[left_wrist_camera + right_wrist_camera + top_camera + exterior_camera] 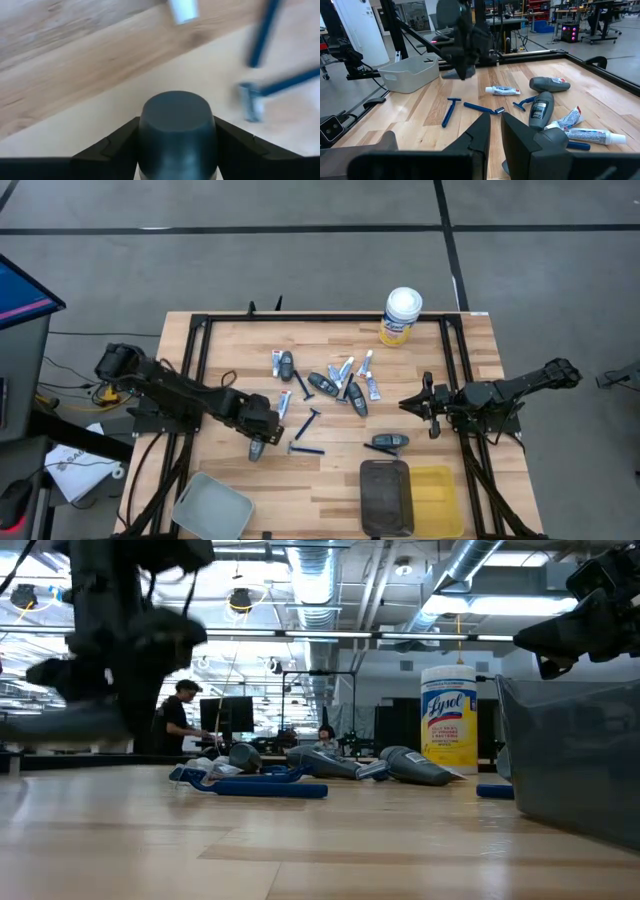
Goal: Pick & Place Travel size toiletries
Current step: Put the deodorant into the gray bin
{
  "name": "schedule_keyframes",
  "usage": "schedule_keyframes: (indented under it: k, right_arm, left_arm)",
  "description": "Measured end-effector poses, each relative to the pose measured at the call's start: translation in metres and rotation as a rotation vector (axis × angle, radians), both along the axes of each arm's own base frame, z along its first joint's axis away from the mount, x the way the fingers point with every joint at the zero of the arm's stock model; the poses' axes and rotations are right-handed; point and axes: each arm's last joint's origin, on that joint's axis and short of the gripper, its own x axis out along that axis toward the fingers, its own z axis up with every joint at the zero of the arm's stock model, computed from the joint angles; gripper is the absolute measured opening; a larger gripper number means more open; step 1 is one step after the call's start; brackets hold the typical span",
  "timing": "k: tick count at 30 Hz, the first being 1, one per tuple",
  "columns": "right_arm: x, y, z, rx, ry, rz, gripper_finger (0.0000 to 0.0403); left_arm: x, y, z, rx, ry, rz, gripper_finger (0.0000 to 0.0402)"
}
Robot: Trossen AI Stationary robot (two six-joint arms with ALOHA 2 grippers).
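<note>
Travel toiletries lie scattered mid-table (340, 385): white tubes, dark blue razors (305, 422) and dark grey oblong pieces, one of them (385, 442) near the trays. My left gripper (258, 442) hovers near the table's near-left part, shut on a dark grey oblong piece (177, 130). It also shows in the low view (70, 710) and in the right wrist view (462, 55). My right gripper (405, 404) waits at the table's right side, pointing toward the pile. Its fingers (482, 135) stand almost together and touch nothing. My left gripper pinches the dark grey oblong piece between its two fingers (115, 145), one on each long side. The piece's rounded end (177, 107) sticks out past the fingertips. The fingers come from above, slanting down. The piece hangs lifted clear of the table (60, 725).
A pale grey bin (210, 505) sits at the near-left corner. A dark tray (385, 495) and a yellow tray (440, 498) sit at the near edge toward the right. A yellow canister with a white lid (400, 315) stands at the far edge. People show in the room behind (180, 715).
</note>
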Motion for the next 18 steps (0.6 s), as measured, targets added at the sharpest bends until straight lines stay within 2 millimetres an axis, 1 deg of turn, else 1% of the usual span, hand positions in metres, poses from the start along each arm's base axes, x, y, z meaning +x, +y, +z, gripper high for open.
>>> schedule_keyframes:
  k: [4,7,11,14,18]
  right_arm:
    - [0.000,0.000,0.000,0.000,0.000,0.000,0.0040]
    - [0.000,0.000,0.000,0.000,0.000,0.000,0.0040]
    - [0.000,0.000,0.000,0.000,0.000,0.000,0.0040]
    - [0.000,0.000,0.000,0.000,0.000,0.000,0.0040]
    - [0.000,0.000,0.000,0.000,0.000,0.000,0.0040]
  left_arm:
    - [-0.011,0.001,0.027,-0.043,-0.113,-0.015,0.0205]
    - [-0.023,-0.004,0.047,-0.115,-0.195,-0.069,0.0196]
    - [-0.042,-0.016,0.069,-0.222,-0.275,-0.176,0.0208]
    - [-0.056,-0.031,0.077,-0.283,-0.297,-0.266,0.0217]
    - [-0.072,-0.057,0.078,-0.350,-0.256,-0.393,0.0206]
